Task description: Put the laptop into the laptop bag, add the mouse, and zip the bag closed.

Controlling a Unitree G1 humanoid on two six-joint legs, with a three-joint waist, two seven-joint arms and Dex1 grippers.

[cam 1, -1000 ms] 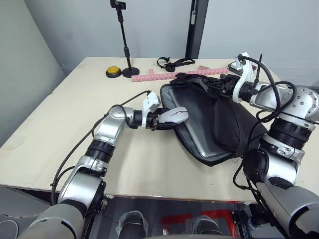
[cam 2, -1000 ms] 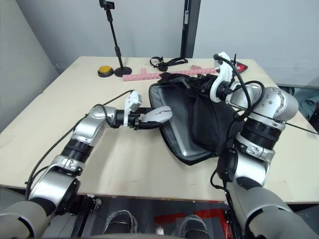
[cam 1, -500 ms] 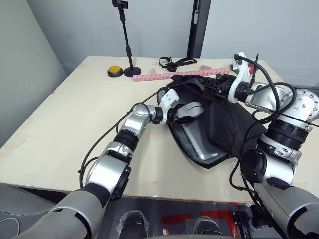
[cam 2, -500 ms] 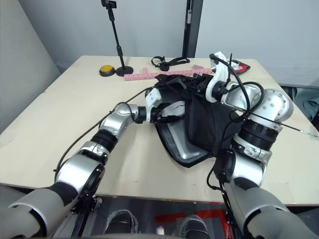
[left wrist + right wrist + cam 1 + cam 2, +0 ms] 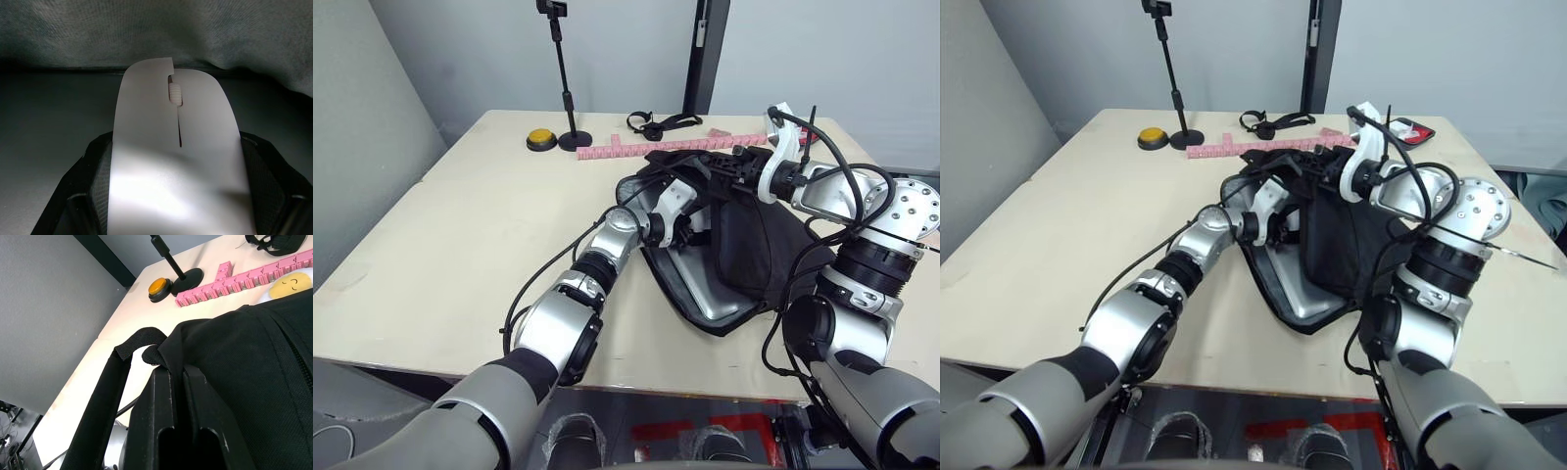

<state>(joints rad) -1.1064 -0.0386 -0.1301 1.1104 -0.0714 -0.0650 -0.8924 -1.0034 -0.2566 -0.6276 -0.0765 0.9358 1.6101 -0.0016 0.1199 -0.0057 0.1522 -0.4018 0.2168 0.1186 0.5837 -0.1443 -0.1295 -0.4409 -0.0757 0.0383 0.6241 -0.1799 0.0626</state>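
Far to my left on the table (image 5: pixel 460 225) sit a round yellow button (image 5: pixel 541 140) and the black base of a stand (image 5: pixel 575 142), with a pink strip of blocks (image 5: pixel 656 147) running from there toward the right. My left gripper (image 5: pixel 690 220) reaches into the open mouth of the laptop bag (image 5: pixel 773 245). From the head views I see only the wrist going in under the raised flap. My left wrist view shows the rest: my two black fingers (image 5: pixel 90 166) are starting to open on either side of the mouse (image 5: pixel 176 156), its scroll wheel pointing away from me, dark bag fabric above it and a smooth grey surface below. That surface is the laptop (image 5: pixel 705 284), which lies flat inside the bag, its silver lid showing through the opening in the head views.

To the right, my right gripper (image 5: pixel 178 396) has its fingers pressed together on the bag's upper edge, holding the flap up. My right wrist view shows that pinch up close, with a black strap handle (image 5: pixel 112 396) looping beside the fingers, and a yellow smiley object (image 5: pixel 291 284) lying behind the bag.
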